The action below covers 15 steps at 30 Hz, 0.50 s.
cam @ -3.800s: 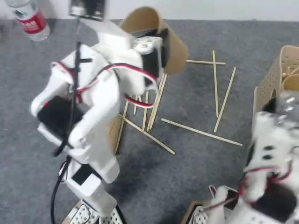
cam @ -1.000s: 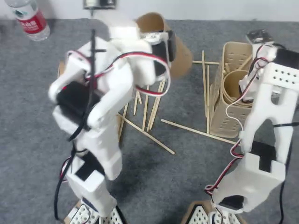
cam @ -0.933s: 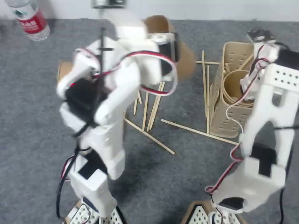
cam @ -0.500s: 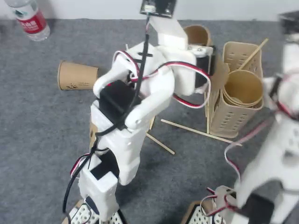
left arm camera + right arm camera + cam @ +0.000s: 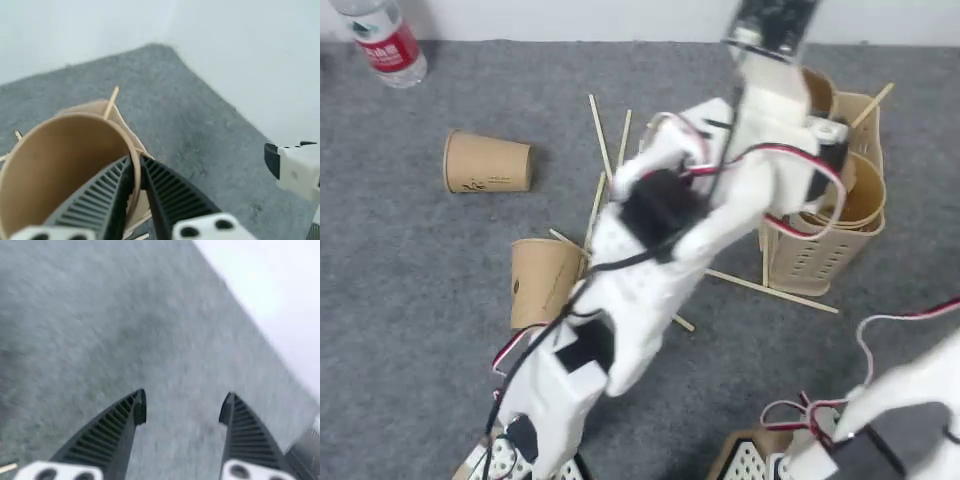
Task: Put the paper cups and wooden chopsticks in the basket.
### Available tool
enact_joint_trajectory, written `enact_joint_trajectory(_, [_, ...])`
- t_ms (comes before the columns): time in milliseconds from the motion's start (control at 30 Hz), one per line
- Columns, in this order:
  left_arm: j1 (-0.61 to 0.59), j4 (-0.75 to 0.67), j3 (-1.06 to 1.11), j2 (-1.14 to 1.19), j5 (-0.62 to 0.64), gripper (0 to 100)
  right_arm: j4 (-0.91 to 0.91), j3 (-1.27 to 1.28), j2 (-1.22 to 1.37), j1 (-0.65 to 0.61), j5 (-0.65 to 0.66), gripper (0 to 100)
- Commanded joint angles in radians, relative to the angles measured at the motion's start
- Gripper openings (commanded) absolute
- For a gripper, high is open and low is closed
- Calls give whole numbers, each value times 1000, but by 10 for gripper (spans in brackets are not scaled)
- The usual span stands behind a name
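My left gripper (image 5: 136, 159) is shut on the rim of a brown paper cup (image 5: 55, 170). In the high view this cup (image 5: 819, 92) hangs at the beige basket (image 5: 810, 262), with the left gripper (image 5: 828, 150) over the basket's opening. Stacked cups (image 5: 865, 200) sit inside the basket, and a chopstick (image 5: 876, 99) sticks out of it. Two more paper cups lie on their sides on the carpet, one (image 5: 487, 162) at the far left and one (image 5: 542, 281) by the left arm. Loose chopsticks (image 5: 599, 136) lie around the arm. My right gripper (image 5: 182, 407) is open above bare carpet.
A plastic bottle (image 5: 384, 40) with a red label lies at the far left corner. One chopstick (image 5: 772, 291) rests in front of the basket. The right arm (image 5: 910, 400) sits low at the near right. A white wall (image 5: 240, 55) borders the carpet.
The left arm swung right with the cup, from the middle of the carpet to the basket. The right arm drew back from the basket to the near right corner.
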Motion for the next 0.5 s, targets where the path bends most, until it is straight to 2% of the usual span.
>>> enact_joint_trajectory(0, [21, -46, -5, 44, -26, 12, -114, 92, 2, 65, -18, 247])
enact_joint_trajectory(167, [46, -91, -1, 87, -114, 12, -225, 224, 10, 110, -18, 247])
enact_joint_trajectory(467, [43, -126, -5, 178, -120, 12, -375, 423, 10, 113, -12, 247])
